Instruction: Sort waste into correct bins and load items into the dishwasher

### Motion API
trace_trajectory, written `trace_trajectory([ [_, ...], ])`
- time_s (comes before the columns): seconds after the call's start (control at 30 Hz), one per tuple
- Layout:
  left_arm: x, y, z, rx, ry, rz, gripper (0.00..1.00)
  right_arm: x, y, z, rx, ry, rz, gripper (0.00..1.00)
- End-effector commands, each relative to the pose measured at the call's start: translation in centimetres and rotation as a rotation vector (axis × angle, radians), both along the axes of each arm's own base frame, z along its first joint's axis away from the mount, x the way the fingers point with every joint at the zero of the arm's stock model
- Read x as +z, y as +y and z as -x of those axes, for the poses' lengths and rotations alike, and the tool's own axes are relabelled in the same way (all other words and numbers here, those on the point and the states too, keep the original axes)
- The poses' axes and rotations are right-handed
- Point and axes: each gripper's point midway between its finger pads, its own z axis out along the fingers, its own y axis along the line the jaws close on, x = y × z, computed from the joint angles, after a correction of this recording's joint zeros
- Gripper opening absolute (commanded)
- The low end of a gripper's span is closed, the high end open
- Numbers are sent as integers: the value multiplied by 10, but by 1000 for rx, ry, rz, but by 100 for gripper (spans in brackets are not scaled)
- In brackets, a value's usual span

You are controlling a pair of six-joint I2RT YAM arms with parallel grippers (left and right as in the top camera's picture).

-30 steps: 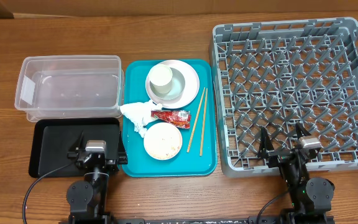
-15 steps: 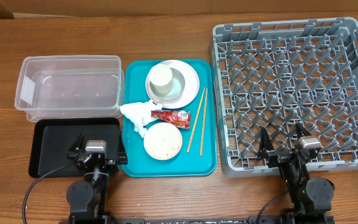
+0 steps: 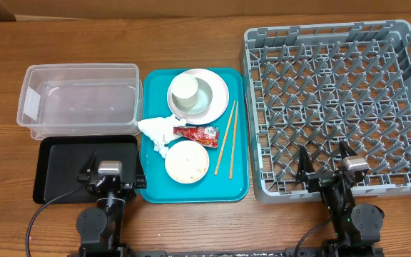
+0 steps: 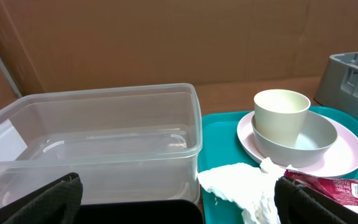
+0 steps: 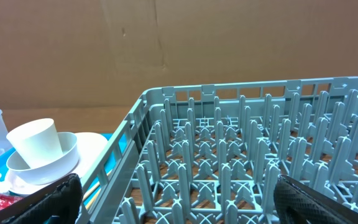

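- The left gripper point(image 3: 110, 170) is hanging over the near right corner of the black tray point(image 3: 59, 171). The clear tub point(image 3: 84, 106) is sitting just beyond that tray.
- The napkin point(image 3: 157, 132) and sauce packet point(image 3: 198, 133) are lying ahead and to its right, on the teal tray point(image 3: 238, 182).
- The right gripper point(image 3: 325, 163) is hovering over the near edge of the dish rack point(image 3: 328, 30). The cup point(image 3: 185, 91), bowl point(image 3: 205, 101) and large plate point(image 3: 222, 87) are stacked well off to its left.
- The chopsticks point(image 3: 226, 138) and small plate point(image 3: 173, 153) are lying between the arms.
- The rice grains point(image 3: 190, 165) are showing only as faint specks, and the left wrist view is cutting off the packet.
- Both grippers are standing wide apart, holding and touching nothing.
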Motion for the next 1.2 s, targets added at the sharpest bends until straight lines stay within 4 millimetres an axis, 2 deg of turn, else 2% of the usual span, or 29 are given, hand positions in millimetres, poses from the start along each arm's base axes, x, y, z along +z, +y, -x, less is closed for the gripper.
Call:
trace_trajectory([
  [0.0, 0, 0, 0, 0, -6, -20, 100, -1, 0, 0, 0, -6, -1, 100],
  [0.47, 4, -3, 0, -15, -21, -18, 100, -1, 0, 0, 0, -6, -1, 100],
  [0.5, 6, -10, 0, -54, -31, 2, 100, -1, 0, 0, 0, -6, -1, 100],
  [0.67, 18, -72, 15, -425, -61, 102, 100, -1, 0, 0, -1, -6, -1, 100],
  [0.7, 18, -79, 18, -468, -58, 103, 100, -1, 0, 0, -1, -6, -1, 100],
  [0.83, 22, -84, 21, -505, -73, 100, 100, -1, 0, 0, -1, -6, -1, 100],
  [0.93, 32, -95, 28, -578, -103, 121, 100, -1, 0, 0, -1, -6, -1, 100],
  [1.03, 45, -96, 30, -584, -102, 212, 100, -1, 0, 0, -1, -6, -1, 100],
  [1.1, 64, -96, 34, -589, -126, 248, 100, -1, 0, 0, -1, -6, -1, 100],
  [1.17, 90, -96, 41, -595, -173, 242, 100, -1, 0, 0, -1, -6, -1, 100],
])
